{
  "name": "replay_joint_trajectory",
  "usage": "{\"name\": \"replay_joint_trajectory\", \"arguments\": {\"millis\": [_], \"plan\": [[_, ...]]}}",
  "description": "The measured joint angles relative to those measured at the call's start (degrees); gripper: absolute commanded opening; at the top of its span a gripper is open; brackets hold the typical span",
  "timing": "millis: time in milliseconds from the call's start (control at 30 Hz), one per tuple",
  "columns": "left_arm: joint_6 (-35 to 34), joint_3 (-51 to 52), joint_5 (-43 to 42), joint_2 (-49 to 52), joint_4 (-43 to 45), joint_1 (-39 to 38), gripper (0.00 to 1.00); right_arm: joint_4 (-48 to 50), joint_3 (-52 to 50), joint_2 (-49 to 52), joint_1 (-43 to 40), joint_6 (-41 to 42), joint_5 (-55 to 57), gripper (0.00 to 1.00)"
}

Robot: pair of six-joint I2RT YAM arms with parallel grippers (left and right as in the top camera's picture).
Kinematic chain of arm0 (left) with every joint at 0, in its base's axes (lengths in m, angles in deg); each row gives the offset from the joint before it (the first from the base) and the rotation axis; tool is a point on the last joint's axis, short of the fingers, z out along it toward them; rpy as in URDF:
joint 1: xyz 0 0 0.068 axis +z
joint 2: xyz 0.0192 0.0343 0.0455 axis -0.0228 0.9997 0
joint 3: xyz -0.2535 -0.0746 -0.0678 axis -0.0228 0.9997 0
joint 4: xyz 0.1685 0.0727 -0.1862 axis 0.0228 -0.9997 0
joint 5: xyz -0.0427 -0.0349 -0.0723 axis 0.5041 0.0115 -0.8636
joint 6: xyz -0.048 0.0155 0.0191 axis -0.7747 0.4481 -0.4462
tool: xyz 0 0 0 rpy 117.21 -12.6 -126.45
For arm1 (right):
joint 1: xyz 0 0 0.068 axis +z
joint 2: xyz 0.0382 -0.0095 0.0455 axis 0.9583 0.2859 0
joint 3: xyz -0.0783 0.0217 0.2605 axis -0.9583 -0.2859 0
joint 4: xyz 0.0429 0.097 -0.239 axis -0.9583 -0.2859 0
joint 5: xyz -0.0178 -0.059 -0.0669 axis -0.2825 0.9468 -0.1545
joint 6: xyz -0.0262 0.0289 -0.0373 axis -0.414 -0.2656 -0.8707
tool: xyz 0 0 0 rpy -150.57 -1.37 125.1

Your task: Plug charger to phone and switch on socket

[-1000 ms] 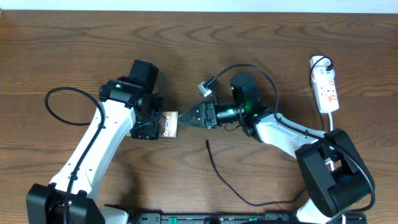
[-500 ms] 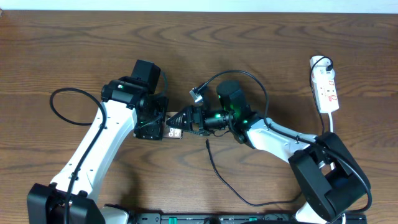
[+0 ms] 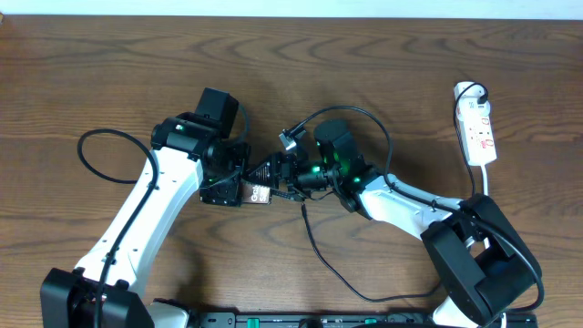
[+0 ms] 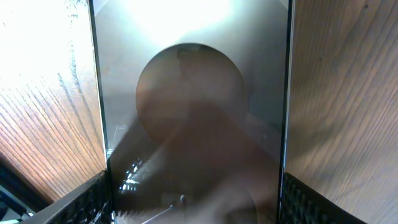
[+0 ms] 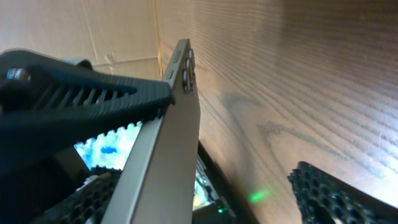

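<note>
Overhead, right end effector [image 3: 256, 177] straddling phone [image 3: 260, 193], charger [image 3: 318, 250] near, socket [image 3: 480, 135] apart.

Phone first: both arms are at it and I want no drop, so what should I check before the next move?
1. Phone gripped by the left hand: ok, it sits between both fingers in the left wrist view.
2. Right hand closed on the phone: not ok, one finger lies along it and the other stands clear.
3. Charger tip held in a hand: not ok, it lies loose on the table.
4. Charger plugged into the phone: not ok.
5. Socket switched on: cannot tell, its switches are too small to read.
</note>
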Motion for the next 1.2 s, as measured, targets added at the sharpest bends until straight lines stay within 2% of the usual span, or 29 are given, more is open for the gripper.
{"name": "replay_joint_trajectory", "arguments": {"millis": [200,533,767,867,1200], "plan": [[0.00,0.00,-0.04,0.00,0.00,-0.55,0.07,0.02,0.00,0.00,0.07,0.63,0.42,0.80],[-0.02,0.02,1.01,0.00,-0.13,-2.40,0.07,0.09,0.00,0.00,2.60,1.97,2.62,0.79],[-0.20,0.02,2.19,0.00,0.02,-2.82,0.07,1.88,0.07,0.00,3.04,3.26,3.67,0.58],[-0.17,0.02,2.29,0.00,-0.02,-2.82,0.07,1.99,0.07,0.00,3.15,3.34,3.87,0.56],[-0.17,0.02,2.62,0.00,0.13,-2.84,0.07,2.01,0.09,0.00,3.26,3.52,4.02,0.40]]}}
